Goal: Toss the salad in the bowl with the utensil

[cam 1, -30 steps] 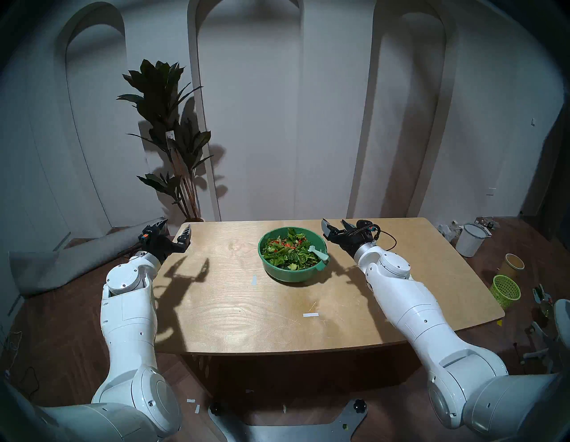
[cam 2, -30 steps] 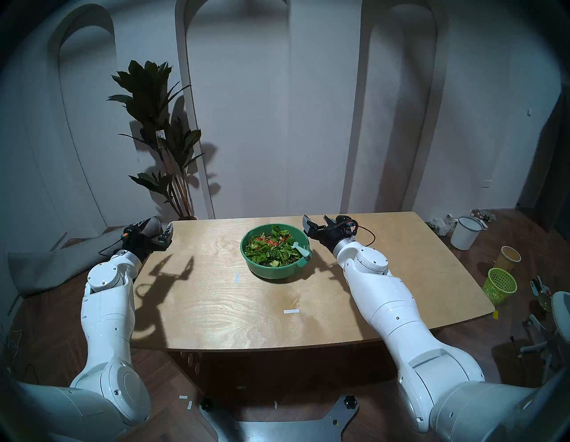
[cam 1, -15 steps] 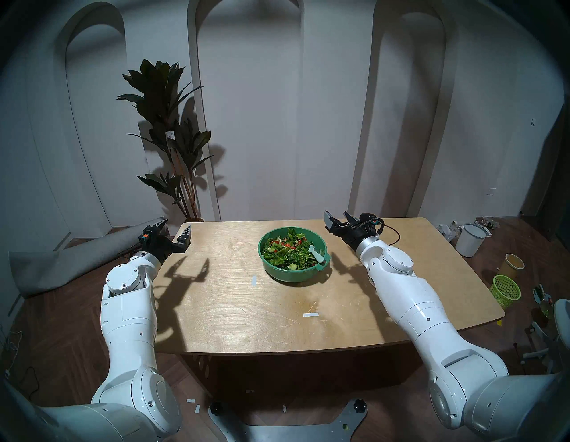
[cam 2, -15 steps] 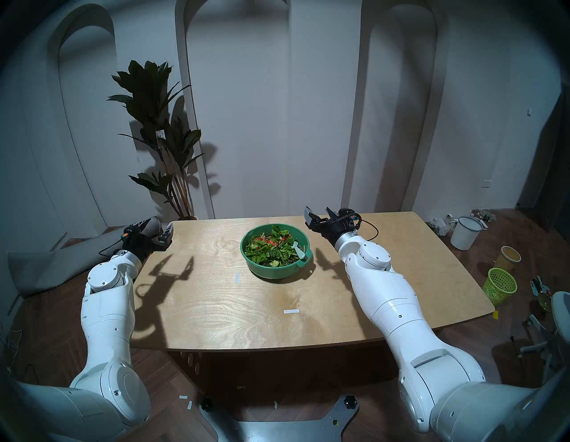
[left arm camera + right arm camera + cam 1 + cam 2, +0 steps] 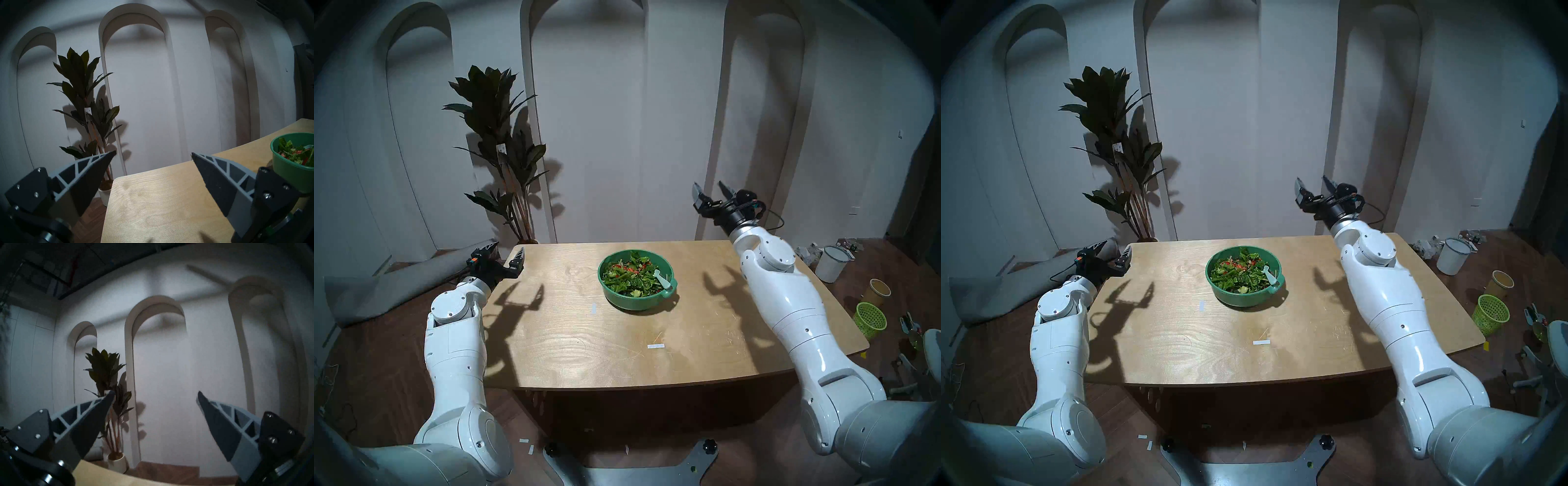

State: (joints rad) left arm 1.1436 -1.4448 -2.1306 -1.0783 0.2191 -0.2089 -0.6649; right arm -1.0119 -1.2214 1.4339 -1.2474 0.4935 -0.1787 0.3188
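I have both sets of fingers spread with nothing between them: left gripper (image 5: 505,255) level at the table's (image 5: 551,339) left edge, right gripper (image 5: 711,190) raised over the far right corner. The spoon (image 5: 662,280) lies in the bowl (image 5: 621,300) mid-table, its head on the salad (image 5: 628,276) and its handle on the right rim. I judge the tossing finished or paused; my right arm is moving up and away from the bowl. Only the left wrist view shows the bowl from the side; the right wrist view sees mostly wall.

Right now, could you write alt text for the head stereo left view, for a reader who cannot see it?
A green bowl of salad with a pale spoon resting in it sits on a wooden table. The left pincer is open at the table's far left corner; the right pincer is open, raised above the far right edge, holding nothing.
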